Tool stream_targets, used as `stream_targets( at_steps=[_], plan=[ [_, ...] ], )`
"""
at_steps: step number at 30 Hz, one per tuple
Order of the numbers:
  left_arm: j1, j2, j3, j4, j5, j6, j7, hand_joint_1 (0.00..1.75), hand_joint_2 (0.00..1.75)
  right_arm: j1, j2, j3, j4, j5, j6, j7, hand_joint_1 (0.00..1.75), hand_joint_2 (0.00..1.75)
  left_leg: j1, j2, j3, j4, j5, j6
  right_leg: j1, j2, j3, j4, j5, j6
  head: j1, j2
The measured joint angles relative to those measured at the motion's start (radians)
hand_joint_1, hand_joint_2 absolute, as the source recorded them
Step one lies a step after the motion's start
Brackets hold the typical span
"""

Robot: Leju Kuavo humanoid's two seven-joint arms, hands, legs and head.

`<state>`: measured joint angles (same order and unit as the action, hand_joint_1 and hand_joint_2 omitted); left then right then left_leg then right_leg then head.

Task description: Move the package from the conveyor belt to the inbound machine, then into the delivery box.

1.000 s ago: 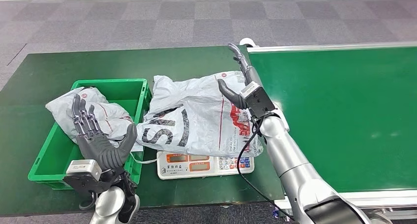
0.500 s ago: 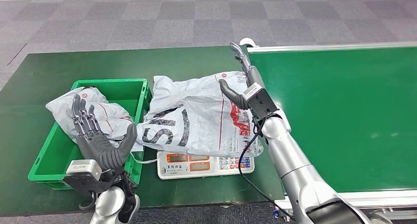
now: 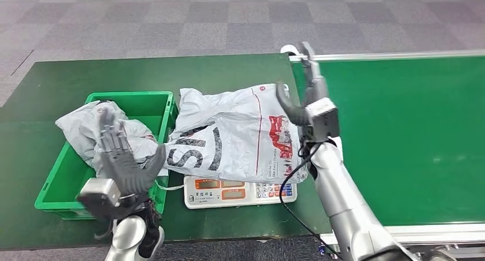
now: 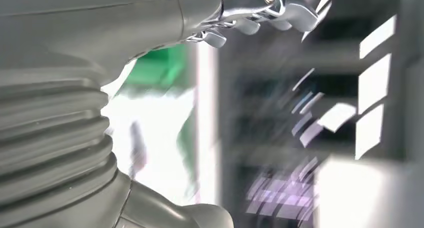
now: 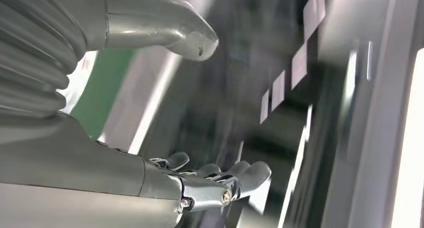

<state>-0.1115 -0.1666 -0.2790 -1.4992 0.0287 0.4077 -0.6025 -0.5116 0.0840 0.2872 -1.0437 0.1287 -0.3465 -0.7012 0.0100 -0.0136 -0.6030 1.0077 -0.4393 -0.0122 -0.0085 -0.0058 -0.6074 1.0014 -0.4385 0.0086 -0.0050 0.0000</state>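
A large white plastic package (image 3: 234,135) with black and red print lies across the weighing scale (image 3: 240,191) on the green table, its left end reaching the green bin (image 3: 146,102). A second crumpled white package (image 3: 86,126) sits inside that bin. My right hand (image 3: 306,98) is raised beside the large package's right end, fingers spread and empty; its thumb (image 5: 165,30) and fingers (image 5: 220,180) stand apart with nothing between. My left hand (image 3: 123,161) hovers over the bin's near right corner, palm up, fingers apart and empty.
The green conveyor belt (image 3: 400,135) with a silver frame runs along the right. The dark green table (image 3: 51,83) stretches to the left and behind the bin. Grey carpet tiles (image 3: 171,26) lie beyond. A black cable (image 3: 289,181) hangs from my right forearm near the scale.
My right hand has swung right, off the package toward the belt's edge. My left hand has shifted slightly right over the bin, blurred by motion. The package stays on the scale.
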Motion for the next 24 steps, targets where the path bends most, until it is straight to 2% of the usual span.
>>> stream_targets(
  at_steps=[2,3,6,11,18,21,24],
  plan=[
    [-0.051,0.015,0.003,0.100,0.025,-0.119,0.045,0.00,1.75,0.141,-0.006,-0.051,-0.150,-0.048,-0.160,0.000,0.00,1.75,0.000,-0.007,0.000,0.000,-0.001,0.000,0.000,-0.008,0.005,0.000,-0.003,0.000,0.000,0.000],
    [-0.079,0.021,0.007,0.152,0.019,-0.149,0.048,0.00,1.75,0.204,-0.009,-0.076,-0.217,-0.057,-0.187,0.000,0.00,1.75,0.000,-0.008,-0.001,0.000,-0.001,0.000,-0.001,-0.008,0.005,0.001,-0.003,-0.001,0.000,0.000],
    [-0.173,0.025,0.017,0.296,-0.066,-0.168,0.041,0.00,1.75,0.306,-0.013,-0.128,-0.344,-0.040,-0.137,0.000,0.00,1.75,-0.001,0.001,-0.002,0.000,-0.003,-0.001,-0.003,0.000,0.000,0.002,0.000,-0.001,0.000,0.000],
    [-0.317,0.010,0.014,0.479,-0.247,-0.163,0.063,0.00,1.75,0.328,-0.005,-0.172,-0.365,0.016,-0.025,0.001,0.00,1.75,-0.001,0.007,-0.001,0.000,-0.003,0.000,-0.003,0.006,-0.001,0.001,0.002,0.001,0.000,0.000],
    [-0.471,-0.034,-0.025,0.717,-0.416,-0.158,0.107,0.00,1.75,0.329,0.017,-0.192,-0.353,0.049,0.043,0.026,0.00,1.75,-0.001,0.007,-0.001,0.000,-0.002,0.000,-0.003,0.006,-0.001,0.002,0.003,0.000,0.000,0.000],
    [-0.519,-0.055,-0.058,0.780,-0.498,-0.156,0.176,0.00,1.75,0.328,0.017,-0.193,-0.341,0.065,0.064,0.046,0.00,1.75,-0.001,0.006,-0.002,0.000,-0.002,0.000,-0.003,0.006,-0.001,0.002,0.003,0.000,0.000,0.000],
    [-0.559,-0.069,-0.109,0.839,-0.638,-0.098,0.303,0.00,1.75,0.329,0.017,-0.197,-0.334,0.075,0.074,0.058,0.00,1.75,-0.001,0.006,-0.002,0.000,-0.002,0.000,-0.003,0.006,-0.001,0.002,0.003,0.000,0.000,0.000]
  ],
)
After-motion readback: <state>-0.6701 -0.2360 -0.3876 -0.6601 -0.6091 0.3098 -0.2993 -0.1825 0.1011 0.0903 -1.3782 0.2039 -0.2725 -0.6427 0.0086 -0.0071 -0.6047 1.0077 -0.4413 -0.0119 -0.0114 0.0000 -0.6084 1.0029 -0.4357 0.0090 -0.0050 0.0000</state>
